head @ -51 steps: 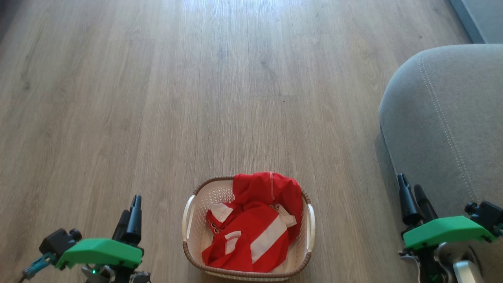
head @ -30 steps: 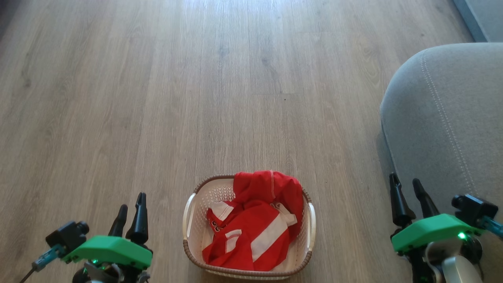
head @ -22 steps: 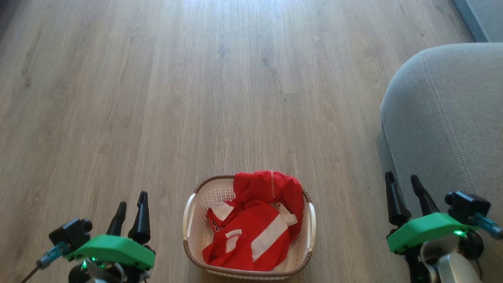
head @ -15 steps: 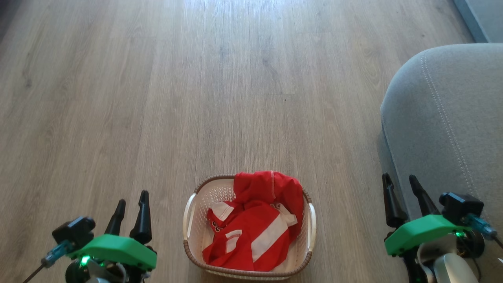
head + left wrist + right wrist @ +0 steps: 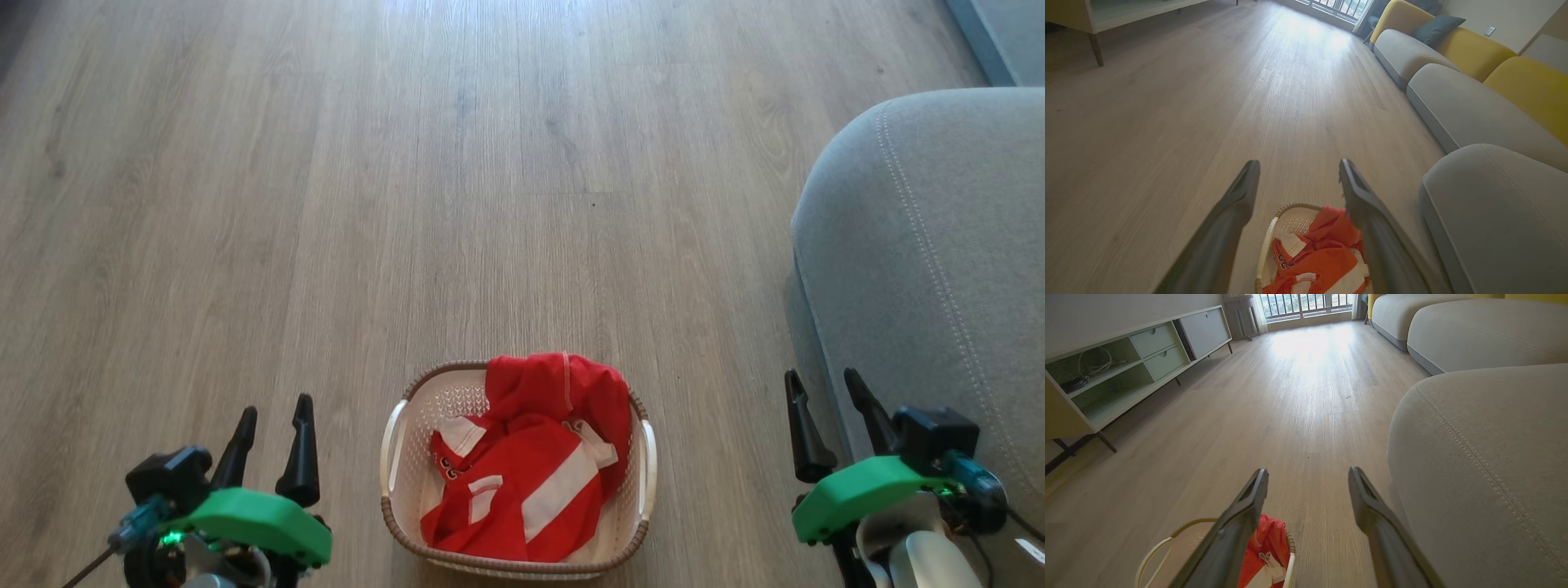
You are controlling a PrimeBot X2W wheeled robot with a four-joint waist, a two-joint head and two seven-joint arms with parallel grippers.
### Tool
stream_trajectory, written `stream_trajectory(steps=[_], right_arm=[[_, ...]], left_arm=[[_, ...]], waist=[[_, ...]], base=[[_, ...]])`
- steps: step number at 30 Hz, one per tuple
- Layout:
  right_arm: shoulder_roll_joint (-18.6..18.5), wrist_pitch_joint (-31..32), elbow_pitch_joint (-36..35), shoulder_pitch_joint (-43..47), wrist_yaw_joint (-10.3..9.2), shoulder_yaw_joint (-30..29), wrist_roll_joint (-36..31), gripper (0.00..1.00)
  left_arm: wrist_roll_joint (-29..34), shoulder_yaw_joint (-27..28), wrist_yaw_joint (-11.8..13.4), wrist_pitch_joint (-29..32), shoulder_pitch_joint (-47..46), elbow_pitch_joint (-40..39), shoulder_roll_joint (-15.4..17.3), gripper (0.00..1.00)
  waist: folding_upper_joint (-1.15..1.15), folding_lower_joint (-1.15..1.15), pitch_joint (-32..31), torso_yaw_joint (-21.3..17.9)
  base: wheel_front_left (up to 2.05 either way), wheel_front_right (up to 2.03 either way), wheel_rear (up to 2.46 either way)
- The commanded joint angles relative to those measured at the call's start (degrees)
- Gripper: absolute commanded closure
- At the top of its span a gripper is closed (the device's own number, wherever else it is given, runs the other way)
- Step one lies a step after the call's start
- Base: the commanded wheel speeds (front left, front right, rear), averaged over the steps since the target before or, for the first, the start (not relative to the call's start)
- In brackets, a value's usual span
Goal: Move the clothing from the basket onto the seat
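In the head view the left hand and the right hand both stand empty with fingers spread. A couple of seconds back each pair was already spread, so the opening is not a change. Since then the left hand has edged in toward the basket, and the right hand has slid a little inward and down beside the edge of the seat. The clothing lies bunched in the basket as it did before, red with white stripes, heaped toward the right and far side and untouched. The basket sits on the floor between the two hands, with the seat off to its right. In the left wrist view the left hand is spread wide, and the basket and clothing sit low between its fingers (well short of the tips, nothing touched). The seat is close on the right. In the right wrist view the right hand is likewise spread. The basket is low at the left, partly behind one finger, with a fold of clothing showing, and the seat is just beside the other finger. I judge this the readying step — hands open and drawing in, but nothing lifted yet — so the whole move onto the seat is still to do.
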Motion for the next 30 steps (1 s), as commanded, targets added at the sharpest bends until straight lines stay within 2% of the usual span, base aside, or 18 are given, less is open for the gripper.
stream_trajectory(steps=[1, 19, 30], right_arm=[[-0.52, -1.08, -1.49, -3.06, -0.01, 1.40, -2.21, 0.00], [-0.55, -3.95, 0.55, -3.40, -0.01, 2.16, -9.93, 0.00], [-0.55, -4.03, 0.90, -3.59, -0.01, 2.48, -9.51, 0.00]], left_arm=[[1.99, 1.32, 0.47, -1.05, -2.82, -2.13, 0.68, 0.00], [12.64, 1.44, 1.11, -3.90, -2.98, -2.36, 0.75, 0.00], [12.80, 1.71, 1.01, -3.97, -3.05, -2.18, 0.75, 0.00]], waist=[[0.00, 0.00, 0.04, -0.03], [0.00, 0.00, 0.12, -0.46], [0.00, 0.00, 0.13, -0.58]], base=[[0.00, 0.00, 0.00], [0.00, 0.00, 0.00], [0.00, 0.00, 0.00]])
